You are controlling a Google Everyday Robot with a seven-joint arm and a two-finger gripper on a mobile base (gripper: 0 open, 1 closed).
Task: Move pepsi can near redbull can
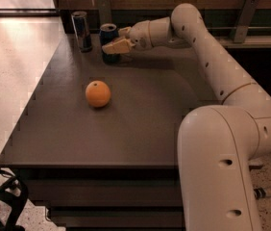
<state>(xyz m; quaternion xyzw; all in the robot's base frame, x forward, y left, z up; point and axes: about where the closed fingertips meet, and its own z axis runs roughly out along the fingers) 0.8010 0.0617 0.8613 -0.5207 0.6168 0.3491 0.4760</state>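
We log the gripper [113, 39] pinching the pepsi can [108, 29]. The redbull can [81, 30] stands just past the gripper's tip, near but apart. We judge only the release remains.

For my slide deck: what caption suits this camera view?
Gripper holds the pepsi can at the far end of the table, beside the redbull can; an orange sits mid-table.

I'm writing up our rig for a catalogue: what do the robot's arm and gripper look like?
The arm is smooth cream-white, built of thick rounded segments with bulbous joints and small dark holes in the shells; no loose cables show on it. The gripper, at the far end of the table by the pepsi can, has pale tan, tapering fingers.
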